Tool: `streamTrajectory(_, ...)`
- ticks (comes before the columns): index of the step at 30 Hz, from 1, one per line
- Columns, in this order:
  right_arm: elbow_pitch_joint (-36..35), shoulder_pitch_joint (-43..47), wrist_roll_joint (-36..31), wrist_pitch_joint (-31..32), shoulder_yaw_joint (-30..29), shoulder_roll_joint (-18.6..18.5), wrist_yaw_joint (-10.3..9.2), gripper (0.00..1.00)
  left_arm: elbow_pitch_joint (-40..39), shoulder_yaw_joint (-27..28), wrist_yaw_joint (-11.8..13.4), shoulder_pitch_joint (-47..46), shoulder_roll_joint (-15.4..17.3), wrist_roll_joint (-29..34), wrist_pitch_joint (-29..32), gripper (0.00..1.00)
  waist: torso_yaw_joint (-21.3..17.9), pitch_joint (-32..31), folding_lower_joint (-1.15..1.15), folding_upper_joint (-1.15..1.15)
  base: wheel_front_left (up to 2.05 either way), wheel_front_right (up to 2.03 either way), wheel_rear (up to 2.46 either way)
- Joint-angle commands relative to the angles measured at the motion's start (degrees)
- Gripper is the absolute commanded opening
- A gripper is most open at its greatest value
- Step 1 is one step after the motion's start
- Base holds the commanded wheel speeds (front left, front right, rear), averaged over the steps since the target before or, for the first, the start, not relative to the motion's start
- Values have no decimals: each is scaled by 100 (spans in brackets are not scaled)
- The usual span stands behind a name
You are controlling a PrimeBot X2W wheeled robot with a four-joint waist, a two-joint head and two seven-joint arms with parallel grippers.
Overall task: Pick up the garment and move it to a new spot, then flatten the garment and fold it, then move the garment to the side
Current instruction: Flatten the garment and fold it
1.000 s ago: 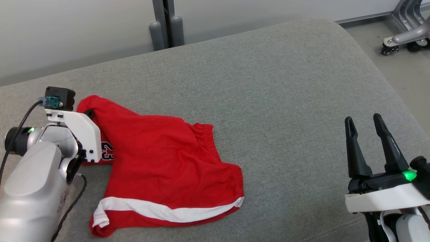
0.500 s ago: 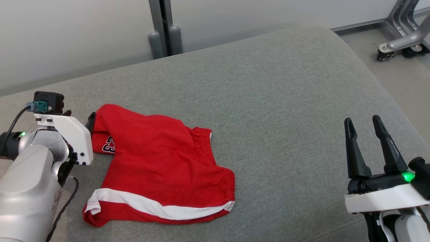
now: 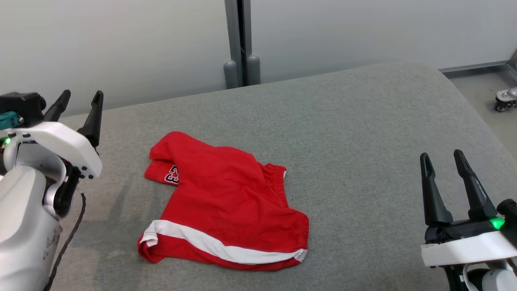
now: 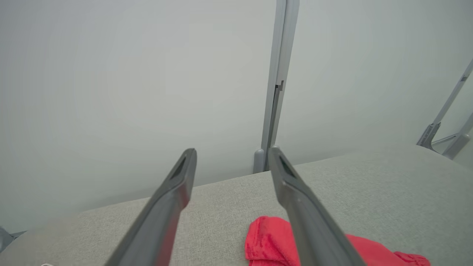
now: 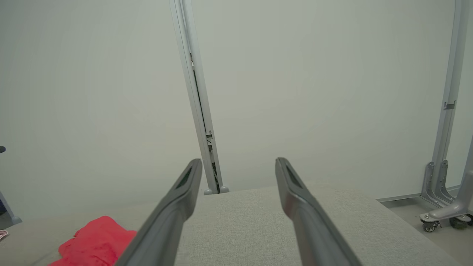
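Note:
The garment (image 3: 226,202) is a pair of red shorts with a white stripe and a number patch, lying rumpled on the grey cushioned surface (image 3: 363,133), left of centre. My left gripper (image 3: 78,101) is raised at the far left, open and empty, well clear of the cloth. In the left wrist view the left gripper (image 4: 231,155) points at the wall, with the garment (image 4: 269,240) low between and beside its fingers. At the lower right my right gripper (image 3: 442,159) stands open and empty. The right wrist view shows the right gripper (image 5: 238,164) and the garment (image 5: 96,240) far to the left.
A pale wall with a grey upright post (image 3: 240,44) runs behind the surface. The cushion's rounded right edge drops to the floor, where a wheeled metal frame (image 3: 505,97) stands. A black cable (image 3: 68,238) hangs by my left forearm.
My left gripper has opened, let go of the garment's upper left corner and lifted away to the left. The garment still lies rumpled. The head camera has shifted, so the whole picture has moved.

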Motion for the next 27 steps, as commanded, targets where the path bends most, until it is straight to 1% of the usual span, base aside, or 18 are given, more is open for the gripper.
streamTrajectory(1, -25, 70, 15, 22, -14, -34, 11, 100, -195, 39, 90, 241, 32, -92, 44, 100, 159, -144, 0, 0, 0, 0, 0)
streamTrajectory(4, -48, 143, 28, 42, -31, -24, 11, 100, -795, 82, 313, 842, 139, -190, 267, 100, 251, -204, 0, 0, 0, 0, 0)
streamTrajectory(9, -87, 239, 36, 39, -38, 2, 11, 100, -1969, 91, 858, 1989, 90, -378, 534, 100, 305, -206, 0, 0, 0, 0, 0)
streamTrajectory(12, -107, 258, 46, 44, -51, 3, 11, 100, -2599, -12, 1143, 2588, 21, -398, 685, 100, 303, -174, 0, 0, 0, 0, 0)
streamTrajectory(14, -130, 245, 43, 70, -44, -15, 11, 100, -2953, -144, 1267, 2967, -17, -440, 870, 100, 271, -146, 0, 0, 0, 0, 0)
streamTrajectory(16, -146, 212, 43, 75, -88, -28, 11, 100, -3252, -277, 1381, 3204, 20, -383, 1044, 100, 261, -111, 0, 0, 0, 0, 0)
streamTrajectory(18, -155, 190, 40, 86, -103, -35, 11, 100, -3394, -357, 1482, 3363, 44, -387, 1210, 100, 258, -86, 0, 0, 0, 0, 0)
streamTrajectory(19, -155, 190, 40, 86, -103, -35, 11, 100, -3394, -357, 1482, 3363, 44, -387, 1210, 100, 258, -86, 0, 0, 0, 0, 0)
streamTrajectory(22, -134, 163, 26, 90, -76, -41, 11, 100, -3398, -493, 1625, 3473, 67, -363, 1539, 100, 239, -60, 0, 0, 0, 0, 0)
streamTrajectory(27, -88, 141, 31, 83, -15, -17, 11, 100, -3216, -687, 1898, 3251, 231, -171, 2171, 100, 197, -47, 0, 0, 0, 0, 0)
